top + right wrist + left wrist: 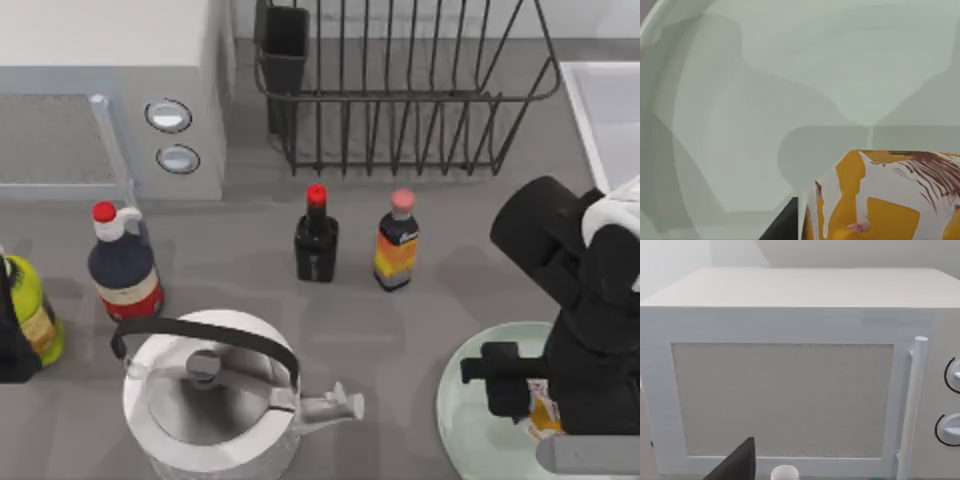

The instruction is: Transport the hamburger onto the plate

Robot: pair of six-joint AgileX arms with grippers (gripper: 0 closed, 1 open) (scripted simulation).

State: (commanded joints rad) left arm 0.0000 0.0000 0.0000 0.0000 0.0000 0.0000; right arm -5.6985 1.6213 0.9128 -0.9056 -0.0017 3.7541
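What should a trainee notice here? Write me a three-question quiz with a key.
1. True or false: the hamburger is above the plate.
2. Which arm reaches over the plate? A. left arm B. right arm
3. Fill in: the kettle has its spout pointing toward the ___.
Key: 1 true; 2 B; 3 plate.
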